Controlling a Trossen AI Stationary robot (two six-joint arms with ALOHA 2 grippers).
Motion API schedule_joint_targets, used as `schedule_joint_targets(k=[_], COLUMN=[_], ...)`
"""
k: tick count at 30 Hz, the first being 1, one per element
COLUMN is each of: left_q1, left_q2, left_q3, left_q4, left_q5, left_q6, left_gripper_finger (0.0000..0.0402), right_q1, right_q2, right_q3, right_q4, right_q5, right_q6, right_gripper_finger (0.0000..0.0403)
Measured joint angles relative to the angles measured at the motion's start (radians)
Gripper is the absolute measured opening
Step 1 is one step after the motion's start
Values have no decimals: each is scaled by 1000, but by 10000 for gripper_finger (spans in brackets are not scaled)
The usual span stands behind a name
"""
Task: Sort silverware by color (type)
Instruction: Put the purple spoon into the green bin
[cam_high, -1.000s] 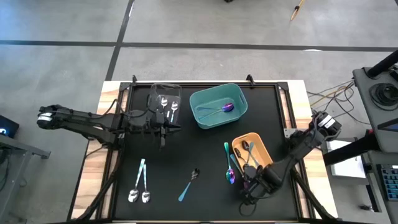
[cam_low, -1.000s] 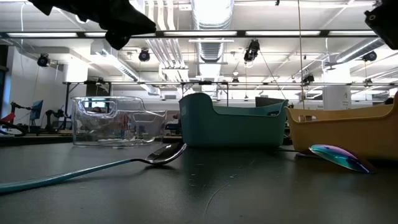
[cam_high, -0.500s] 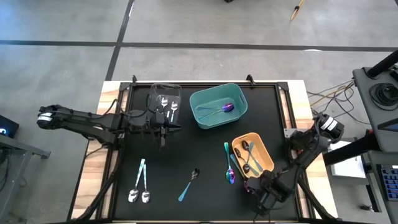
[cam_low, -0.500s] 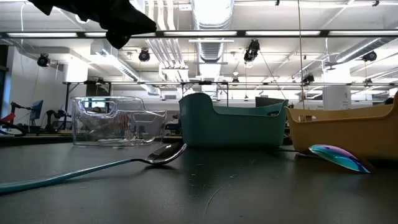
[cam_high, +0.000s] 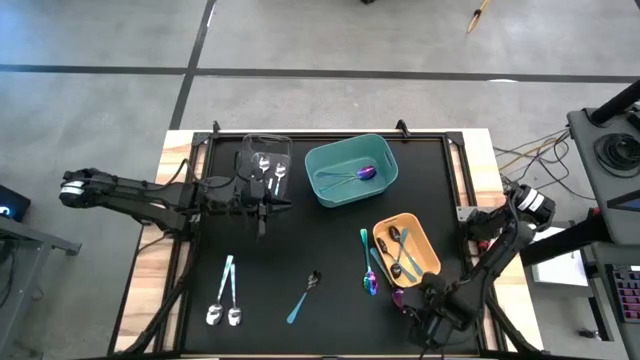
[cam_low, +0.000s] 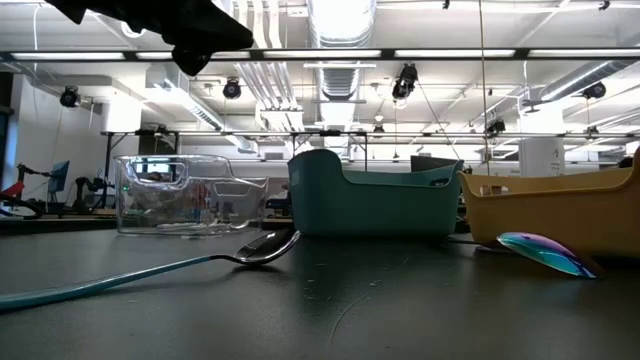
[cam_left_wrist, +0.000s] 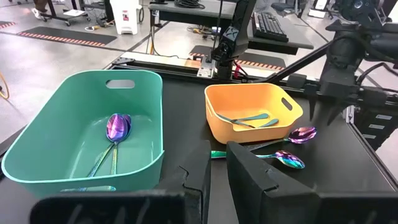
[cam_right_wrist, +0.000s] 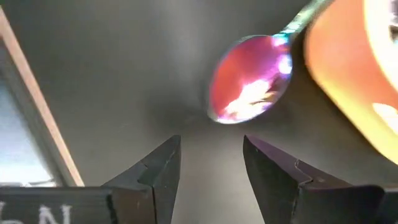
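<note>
Right gripper has drawn back toward the table's near edge, jaws apart and empty over an iridescent spoon; left gripper nearly closed, empty; orange bin holds teal-handled spoons; teal bin iridescent ones; clear bin silver ones.

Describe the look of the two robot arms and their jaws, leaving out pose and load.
Both arms are dark, near black, built of slim jointed links with cables running along them. The left gripper ends in two thick, blocky black jaws with angular faces, as its wrist view shows. The right gripper has matching dark jaws tapering to blunt tips. A lighter round joint cap shows at the left arm's outer end.
</note>
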Motion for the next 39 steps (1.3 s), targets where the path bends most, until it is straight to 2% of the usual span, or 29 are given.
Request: schedule_joint_targets(k=[4,10,13,19,25,29,33,39], left_q1=[0,0,0,0,0,0,0,0], left_q2=[0,0,0,0,0,0,0,0], left_q3=[0,0,0,0,0,0,0,0], left_q4=[0,0,0,0,0,2,6,11], left_q5=[-16,-17,-17,-18,-18,-18,-18,-18], left_q6=[0,5,5,4,22,50,73,82], left_gripper_finger=[34,34,34,34,34,34,34,34], right_q1=[-5,-4,-11,-10,-10,-10,-11,-15], right_q2=[1,1,1,1,1,-2,-8,-8], right_q3=[-3,-4,-8,-8,-8,-8,-9,-33], right_q4=[-4,12,11,21,22,30,1,-31], right_q5=[9,16,17,15,-4,-10,30,40], right_q6=[43,9,55,256,649,820,915,970], right_gripper_finger=[164,164,164,164,164,164,164,164])
